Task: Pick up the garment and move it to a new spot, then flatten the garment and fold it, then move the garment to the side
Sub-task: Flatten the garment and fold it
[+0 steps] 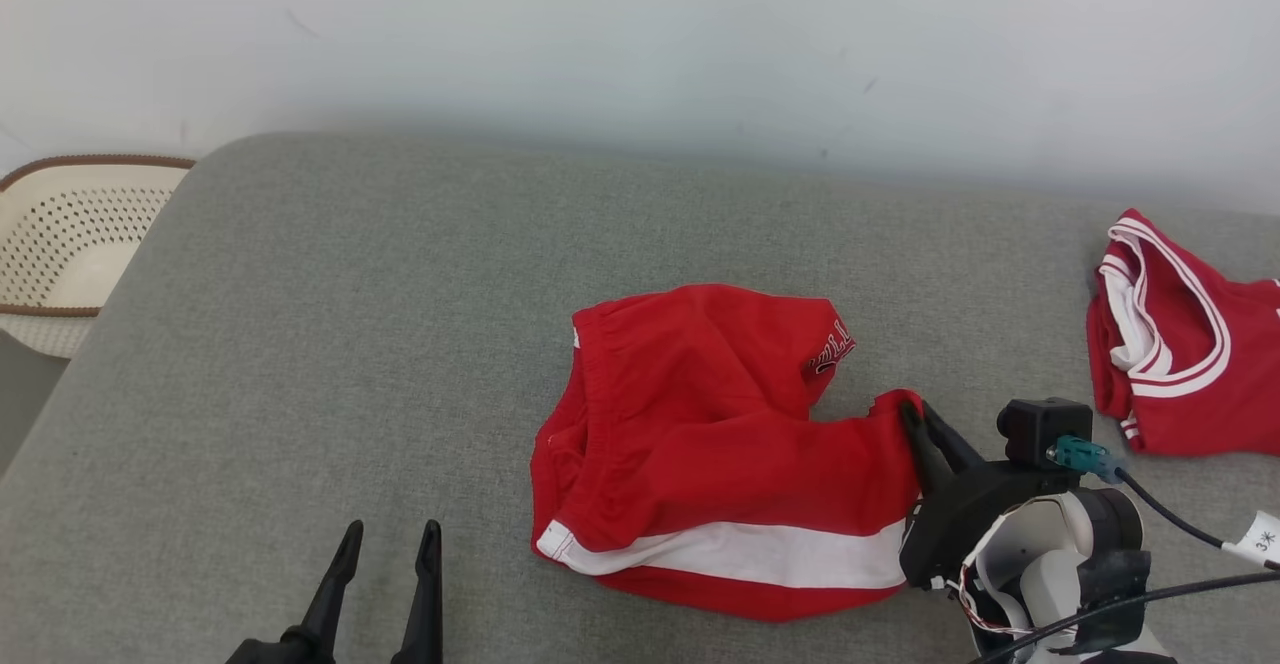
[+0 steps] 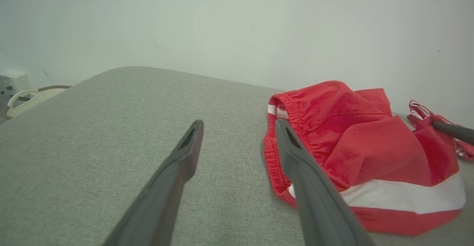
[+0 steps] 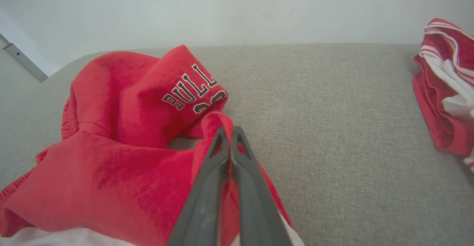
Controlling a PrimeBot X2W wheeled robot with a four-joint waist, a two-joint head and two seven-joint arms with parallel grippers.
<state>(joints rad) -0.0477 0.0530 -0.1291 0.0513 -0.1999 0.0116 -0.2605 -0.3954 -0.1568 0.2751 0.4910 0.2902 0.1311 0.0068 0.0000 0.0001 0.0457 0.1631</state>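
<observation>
Item: garment [image 1: 700,444], a pair of red cloth shorts with an elasticated waist, a broad white band along the lower edge and white-outlined lettering on one leg. Location: near the middle of the grey fabric-covered bench [image 1: 350,344], lying crumpled and partly doubled over itself, not flat. Right hand [image 1: 915,412]: two long dark fingers pressed together, pinching a raised peak of red cloth at the garment's right-hand edge; the right wrist view shows the fabric drawn up to the tips [image 3: 227,131]. Left hand [image 1: 392,532]: fingers spread as wide as they go, holding nothing, over bare bench just to the left of the garment, the waistband close beside one finger in the left wrist view [image 2: 239,125]. Also present: a second red garment with white trim [image 1: 1180,344], bunched at the far right of the bench and well apart from the work; a cream perforated basket with a brown rim [image 1: 70,244], off the bench's left end. Step in hand, by judgement: the grip is made for lifting or pulling the shorts out, with flattening and folding not yet done. Next move calls for: opening the right hand to let go of the cloth, clear of the second garment.
</observation>
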